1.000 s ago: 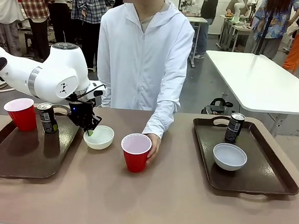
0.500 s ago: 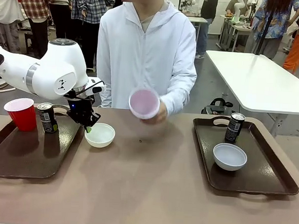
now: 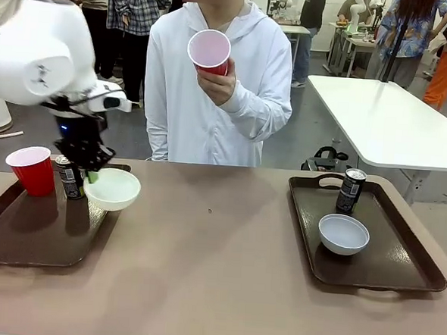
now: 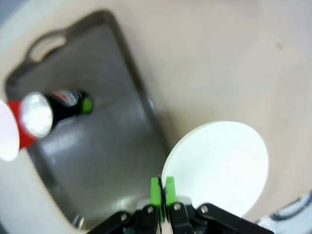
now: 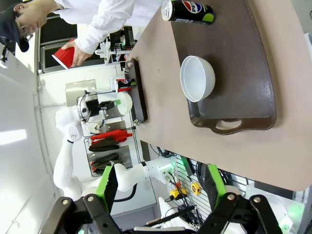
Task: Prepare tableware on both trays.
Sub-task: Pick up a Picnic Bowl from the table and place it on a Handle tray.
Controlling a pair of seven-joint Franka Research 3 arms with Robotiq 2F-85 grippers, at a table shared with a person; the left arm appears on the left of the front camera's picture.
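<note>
Now lifted off the tabletop, the white bowl [image 3: 113,188] hangs at the left tray's [image 3: 22,235] right rim, left gripper [image 3: 92,176] clamped on its edge; right gripper [image 5: 158,187] open; the person's hand [image 3: 221,82] has raised the red cup [image 3: 210,52].

Behind the brown table [image 3: 216,288] stretches a grey floor [image 3: 294,134] under bright indoor light. A long white table [image 3: 386,120] stands at the far right, and people stand around farther tables [image 3: 293,29] beyond
</note>
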